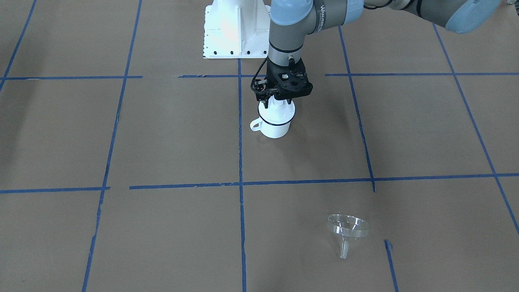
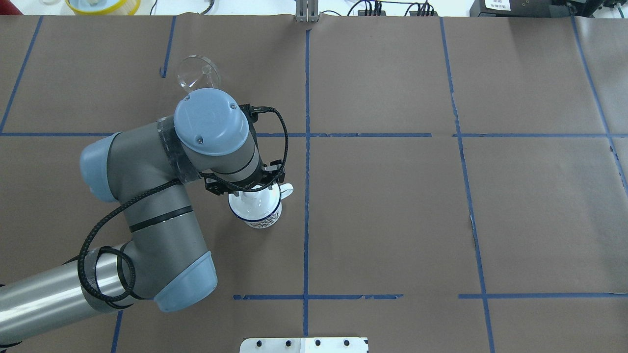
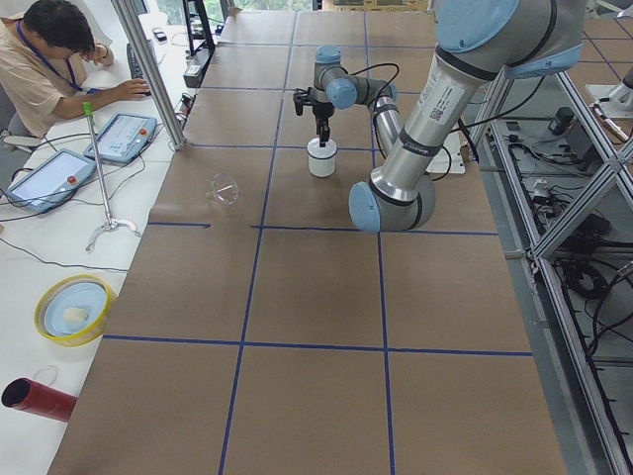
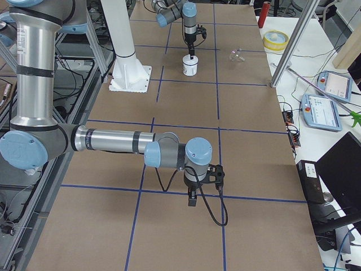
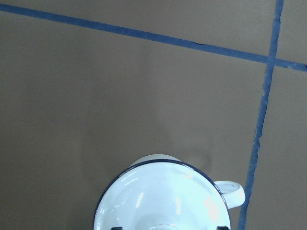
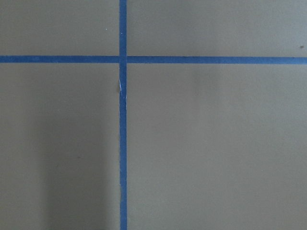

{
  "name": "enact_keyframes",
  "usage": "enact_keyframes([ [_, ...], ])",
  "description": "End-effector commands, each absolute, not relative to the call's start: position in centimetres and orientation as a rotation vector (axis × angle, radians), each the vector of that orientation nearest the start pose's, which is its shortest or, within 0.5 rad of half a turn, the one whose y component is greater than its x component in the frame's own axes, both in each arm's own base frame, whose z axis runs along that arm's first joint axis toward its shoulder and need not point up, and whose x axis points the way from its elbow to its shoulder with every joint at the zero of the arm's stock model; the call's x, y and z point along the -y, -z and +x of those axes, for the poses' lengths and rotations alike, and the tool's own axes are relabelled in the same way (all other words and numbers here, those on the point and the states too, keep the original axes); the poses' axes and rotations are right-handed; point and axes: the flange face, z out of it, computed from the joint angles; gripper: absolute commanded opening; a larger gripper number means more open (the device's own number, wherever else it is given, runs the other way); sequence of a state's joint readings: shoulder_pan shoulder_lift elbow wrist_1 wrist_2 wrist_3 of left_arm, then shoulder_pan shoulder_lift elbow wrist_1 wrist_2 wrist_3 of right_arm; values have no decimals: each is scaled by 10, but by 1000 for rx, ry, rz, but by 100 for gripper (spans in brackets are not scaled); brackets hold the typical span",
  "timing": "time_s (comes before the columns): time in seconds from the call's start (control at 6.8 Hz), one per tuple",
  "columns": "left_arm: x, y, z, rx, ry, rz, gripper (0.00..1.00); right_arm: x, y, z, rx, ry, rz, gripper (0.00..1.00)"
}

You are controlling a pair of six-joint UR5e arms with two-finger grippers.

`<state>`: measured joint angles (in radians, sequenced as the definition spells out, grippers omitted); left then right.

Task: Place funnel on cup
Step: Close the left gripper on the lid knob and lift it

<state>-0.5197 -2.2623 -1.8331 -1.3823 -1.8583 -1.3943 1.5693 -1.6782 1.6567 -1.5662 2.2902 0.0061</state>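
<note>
Overhead exterior view: the left arm (image 2: 147,215) comes in from the lower left corner and bends over the brown surface (image 2: 392,220), which is crossed by blue tape lines. Just beyond its wrist the funnel (image 2: 198,73) lies tipped on its side near the far edge, well apart from everything else. From across the room it rests on its rim and spout, with the spout pointing away from the robot.

Right of the wrist, the left claw (image 1: 278,104) points straight down over the cup (image 1: 275,125), which stands upright beside a tape line. The handle (image 5: 231,192) sticks out to the right. A white domed lid (image 5: 163,196) sits on the cup, and its knob (image 1: 277,106) rises between the claw's jaws. The jaws are spread to either side of the knob, released rather than clenched.

The right claw (image 4: 193,199) shows only from the table's end, hanging low over bare surface near a tape crossing, far from cup and funnel. It is wide open.
</note>
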Motion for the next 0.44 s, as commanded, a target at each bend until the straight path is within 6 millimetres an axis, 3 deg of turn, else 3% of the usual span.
enact_keyframes([
  [0.0,401,-171,504,-809,203,-3,69,445,-670,67,719,-10,-19,100],
  [0.29,401,-171,502,-808,204,1,64,445,-670,67,719,-10,-19,100],
])
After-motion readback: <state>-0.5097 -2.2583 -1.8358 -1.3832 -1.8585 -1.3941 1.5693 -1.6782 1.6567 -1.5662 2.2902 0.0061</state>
